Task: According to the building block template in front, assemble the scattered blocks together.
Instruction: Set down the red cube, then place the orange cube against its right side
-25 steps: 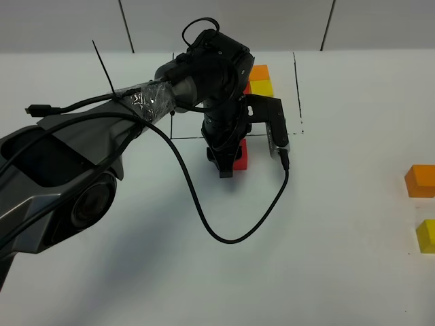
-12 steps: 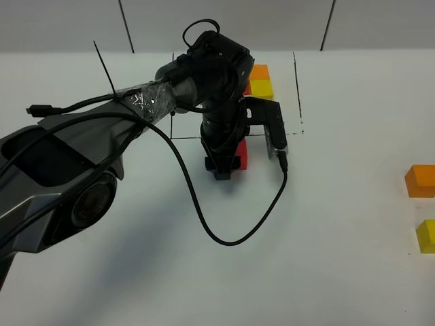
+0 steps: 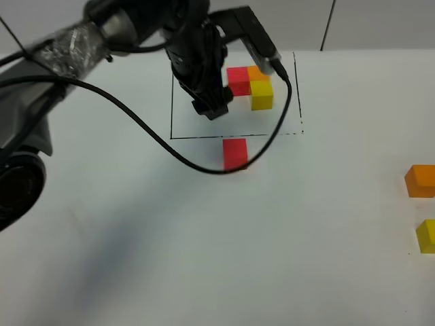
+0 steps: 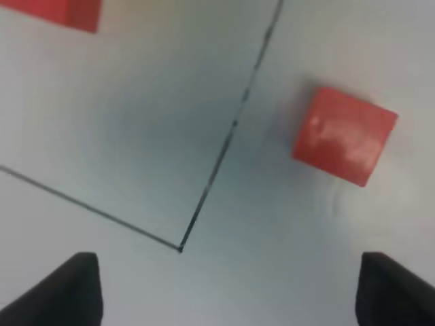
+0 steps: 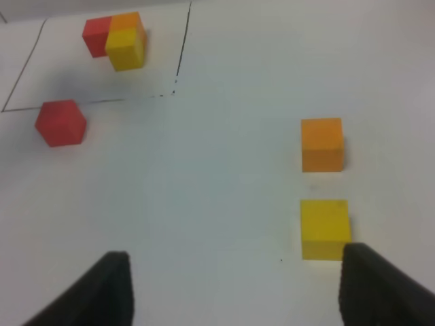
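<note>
The small red matte cube (image 3: 235,153) sat on the white desk (image 3: 122,238), just outside the black drawn box (image 3: 204,136). Inside that box was the L-shaped set of joined red, orange and yellow cubes (image 3: 250,85). The left tool (image 4: 228,288) hung over the box, open, holding nothing. The small orange cube (image 3: 421,180) and the small yellow cube (image 3: 427,235) sat close together far to the right. The right tool (image 5: 234,288) was open and empty too.

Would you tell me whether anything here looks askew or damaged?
Nothing stands out: the red cube sits flat just outside the black frame, and the orange cube and yellow cube lie intact, apart.
</note>
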Motion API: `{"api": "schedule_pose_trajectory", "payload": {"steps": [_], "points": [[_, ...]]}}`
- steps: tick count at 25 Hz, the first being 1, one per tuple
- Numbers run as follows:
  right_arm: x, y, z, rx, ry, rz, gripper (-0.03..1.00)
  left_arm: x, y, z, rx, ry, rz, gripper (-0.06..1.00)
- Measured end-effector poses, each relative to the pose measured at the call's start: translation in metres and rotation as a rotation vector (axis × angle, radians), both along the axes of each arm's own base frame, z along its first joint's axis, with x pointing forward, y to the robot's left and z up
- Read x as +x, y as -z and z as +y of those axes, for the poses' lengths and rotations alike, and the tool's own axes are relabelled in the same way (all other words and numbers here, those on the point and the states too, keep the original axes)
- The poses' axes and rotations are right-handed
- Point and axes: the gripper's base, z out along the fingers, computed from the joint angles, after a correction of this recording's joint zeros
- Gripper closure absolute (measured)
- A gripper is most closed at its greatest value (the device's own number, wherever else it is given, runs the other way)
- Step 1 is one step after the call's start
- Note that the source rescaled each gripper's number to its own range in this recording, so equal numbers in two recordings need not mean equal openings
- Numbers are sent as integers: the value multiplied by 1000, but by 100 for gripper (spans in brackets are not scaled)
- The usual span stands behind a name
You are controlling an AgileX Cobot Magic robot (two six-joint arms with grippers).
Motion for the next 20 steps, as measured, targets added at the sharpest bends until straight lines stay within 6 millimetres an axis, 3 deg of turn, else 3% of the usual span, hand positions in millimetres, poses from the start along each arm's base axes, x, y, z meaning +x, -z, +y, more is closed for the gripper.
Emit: {"api": "schedule_pose_trajectory", "payload": {"steps": [5,10,15,20], "points": [[0,0,0,0,0,0,61,5,-23,58,-56,-228,26,19],[0,0,0,0,0,0,61,-20,-28,117,-37,-355,85,18],[0,0,0,0,0,0,61,-70,-48,170,-99,-551,21,18],[0,0,0,0,0,0,61,-142,-66,190,-166,-645,-41,18]]}}
